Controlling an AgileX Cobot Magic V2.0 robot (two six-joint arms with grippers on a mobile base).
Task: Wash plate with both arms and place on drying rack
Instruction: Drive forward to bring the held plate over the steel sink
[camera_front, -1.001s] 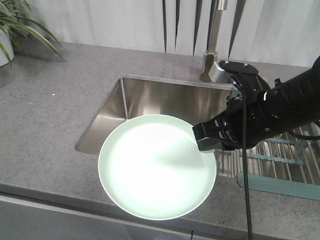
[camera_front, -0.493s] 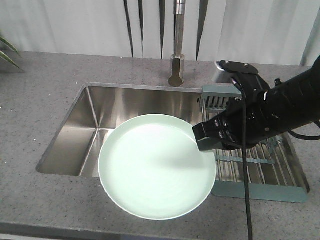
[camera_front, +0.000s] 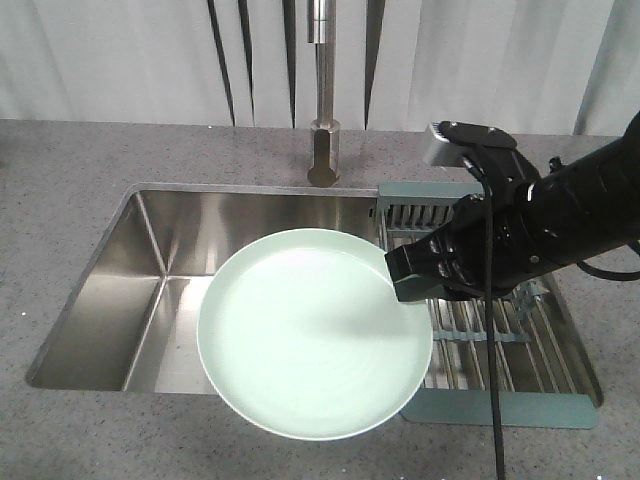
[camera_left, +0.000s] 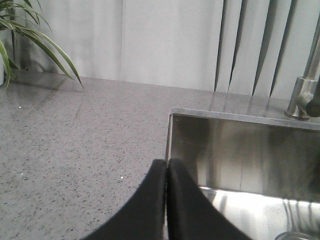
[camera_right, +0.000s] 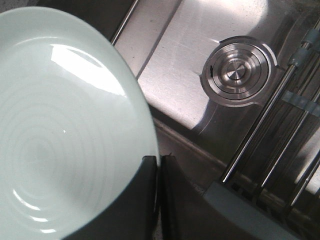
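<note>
The pale mint-green plate (camera_front: 310, 335) hangs tilted over the sink's front right part, held by its right rim. My right gripper (camera_front: 405, 285) is shut on the plate's edge; in the right wrist view the plate (camera_right: 65, 130) fills the left and the gripper (camera_right: 159, 165) pinches its rim. The drying rack (camera_front: 500, 340) lies across the right end of the sink, under my right arm (camera_front: 560, 215). My left gripper (camera_left: 167, 167) is shut with nothing in it, above the counter at the sink's left rim.
The steel sink (camera_front: 150, 270) is set in a grey speckled counter (camera_front: 70, 170), with a tall faucet (camera_front: 320, 120) behind it. A round steel drain (camera_right: 239, 70) sits in the basin floor. Plant leaves (camera_left: 30, 35) show far left.
The whole scene has shifted left in the front view: sink, faucet and rack slid leftward while the right arm and plate keep the same place in the frame. Plant left the view.
</note>
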